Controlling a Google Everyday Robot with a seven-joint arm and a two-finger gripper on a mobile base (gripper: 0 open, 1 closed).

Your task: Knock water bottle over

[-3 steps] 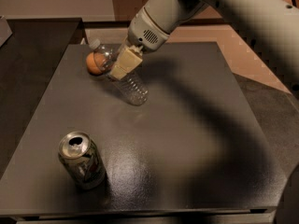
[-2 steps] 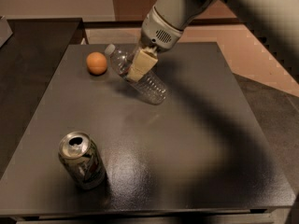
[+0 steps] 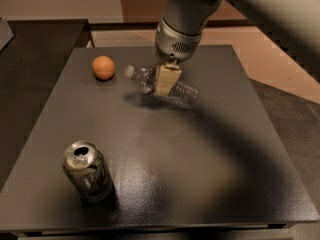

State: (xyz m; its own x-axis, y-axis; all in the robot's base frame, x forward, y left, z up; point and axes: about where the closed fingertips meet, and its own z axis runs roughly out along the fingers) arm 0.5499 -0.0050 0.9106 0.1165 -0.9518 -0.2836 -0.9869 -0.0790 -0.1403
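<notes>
The water bottle (image 3: pixel 185 93), clear ribbed plastic with a white cap, lies on its side on the dark table (image 3: pixel 200 174) at the back middle. Its cap points left toward the orange and its base points right. My gripper (image 3: pixel 166 80) hangs from the grey wrist directly over the bottle's middle. A beige pad covers the bottle's label area and touches it.
An orange ball-like fruit (image 3: pixel 103 67) sits just left of the bottle's cap. A shiny aluminium can (image 3: pixel 88 171) stands upright at the front left. A darker counter (image 3: pixel 30 59) adjoins the table on the left. The arm reaches in from the upper right.
The gripper has moved right and slightly forward. The bottle has gone from leaning near the orange to lying almost flat, its base swung right. The can and the orange have not moved.
</notes>
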